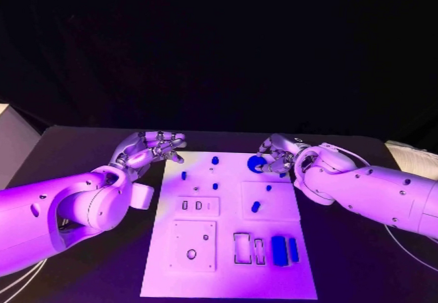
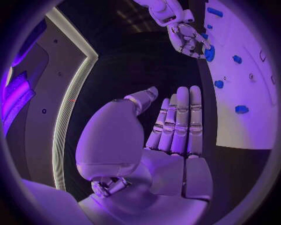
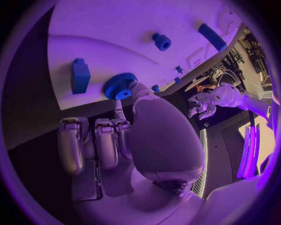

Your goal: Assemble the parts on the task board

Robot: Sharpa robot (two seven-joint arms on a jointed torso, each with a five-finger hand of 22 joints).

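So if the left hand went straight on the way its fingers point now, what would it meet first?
Probably nothing close by. The left hand is open, beside the task board and off its edge, fingers aimed across along the board's far edge toward the right hand. The way looks free up to that hand, though depth is hard to judge.

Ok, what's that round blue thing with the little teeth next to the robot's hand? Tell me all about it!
It is a round blue toothed gear, plastic by the look of it, with fine teeth all around its rim and a raised hub in the middle. It sits at the far edge of the white task board, near the corner on the robot's right. The silver right hand touches it with fingertips at its rim; a firm grip cannot be confirmed. In the head view it shows as a dark blue disc by that hand.
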